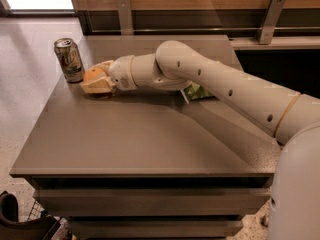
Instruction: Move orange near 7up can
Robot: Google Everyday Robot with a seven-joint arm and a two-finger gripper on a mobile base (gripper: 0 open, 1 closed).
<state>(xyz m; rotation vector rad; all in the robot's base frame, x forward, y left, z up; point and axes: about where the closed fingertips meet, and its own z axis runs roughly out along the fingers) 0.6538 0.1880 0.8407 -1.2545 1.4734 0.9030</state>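
The 7up can (69,59) stands upright at the far left corner of the grey table (140,134). The orange (93,75) sits between the cream fingers (97,87) of my gripper (94,79), just right of the can and low, at or just above the table top. The gripper is shut on the orange. No gap shows between the orange and the can. My arm reaches in from the right across the table.
A green chip bag (197,91) lies at the back right of the table, mostly hidden behind my arm. A wooden wall with metal brackets (270,19) runs behind the table. The table's left edge is close to the can.
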